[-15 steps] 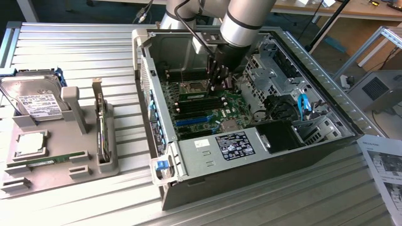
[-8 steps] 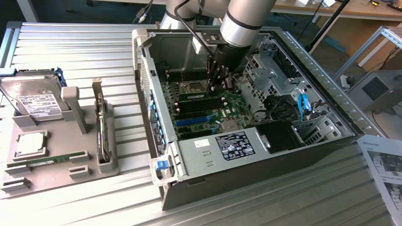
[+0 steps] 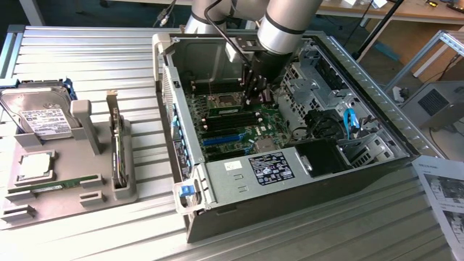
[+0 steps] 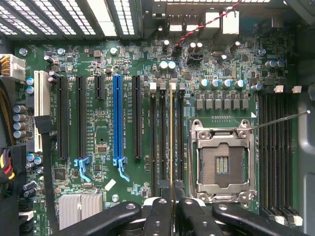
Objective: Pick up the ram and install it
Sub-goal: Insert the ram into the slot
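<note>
One ram (image 4: 171, 132) — edge-on in hand (image 4: 172, 191)

Green motherboard (image 4: 104, 166), 1 blue slot (image 4: 117, 118), black fingers (image 4: 158, 217), ram (image 4: 171, 137) edge yellowish, grey tray (image 3: 67, 208)

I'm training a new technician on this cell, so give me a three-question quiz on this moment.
1. True or false: the gripper is shut on the long thin green ram stick, seen edge-on.
2. That stick is lined up with: A) the blue expansion slot; B) the black memory slots beside the square silver processor socket; C) the grey parts tray.
3. Fill in: the processor socket is ____.
Key: 1 true; 2 B; 3 empty.
</note>
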`<act>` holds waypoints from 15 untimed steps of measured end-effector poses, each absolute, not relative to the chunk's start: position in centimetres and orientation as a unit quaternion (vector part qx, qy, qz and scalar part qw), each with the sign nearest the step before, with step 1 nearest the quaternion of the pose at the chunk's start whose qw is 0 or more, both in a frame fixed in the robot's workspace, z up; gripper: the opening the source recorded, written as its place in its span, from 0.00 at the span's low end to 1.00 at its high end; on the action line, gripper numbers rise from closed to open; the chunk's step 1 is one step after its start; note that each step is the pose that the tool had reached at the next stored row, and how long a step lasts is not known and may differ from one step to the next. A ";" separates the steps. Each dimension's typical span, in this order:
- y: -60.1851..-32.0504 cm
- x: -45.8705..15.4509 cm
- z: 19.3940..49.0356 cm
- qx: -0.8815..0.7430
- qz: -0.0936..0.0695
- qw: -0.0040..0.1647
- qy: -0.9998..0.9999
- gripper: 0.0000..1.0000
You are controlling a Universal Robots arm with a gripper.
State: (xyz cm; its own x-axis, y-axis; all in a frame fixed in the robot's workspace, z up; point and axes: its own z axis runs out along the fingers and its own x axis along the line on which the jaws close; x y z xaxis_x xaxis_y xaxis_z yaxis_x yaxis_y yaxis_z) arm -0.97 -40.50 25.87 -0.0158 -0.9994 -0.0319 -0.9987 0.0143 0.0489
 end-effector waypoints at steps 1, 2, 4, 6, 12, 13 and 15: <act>-40.5 -1.0 25.9 0.701 -0.029 0.006 -0.712 0.12; -40.5 -1.0 25.9 0.701 -0.029 0.006 -0.712 0.12; -40.5 -0.9 25.9 0.701 -0.029 0.006 -0.712 0.12; -40.6 -0.9 25.9 0.701 -0.029 0.006 -0.712 0.12; -40.9 -0.9 25.9 0.701 -0.029 0.006 -0.712 0.12; -40.9 -0.8 25.9 0.701 -0.029 0.006 -0.712 0.12; -41.0 -0.8 25.9 0.701 -0.029 0.006 -0.712 0.12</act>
